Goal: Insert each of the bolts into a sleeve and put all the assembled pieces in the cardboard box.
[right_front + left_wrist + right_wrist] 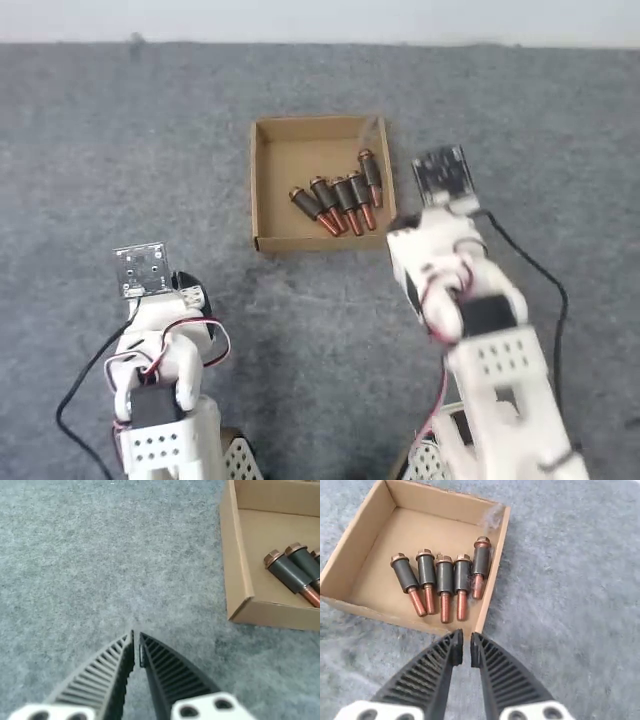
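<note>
The cardboard box (290,160) sits in the middle of the grey carpet. Several assembled pieces (340,198), copper bolts in dark sleeves, lie side by side in its right half. In the right wrist view they (444,575) rest on the box floor (385,545). My right gripper (465,641) is shut on nothing and hangs just outside the box's near right corner. My left gripper (136,639) is shut and empty over bare carpet, off to the box's front left. The box wall (235,555) and three pieces (290,572) appear beyond it.
The left arm (160,350) stands at the front left and the right arm (470,310) at the front right beside the box. A pale wall edge (320,20) runs along the back. Open carpet (120,150) surrounds the box.
</note>
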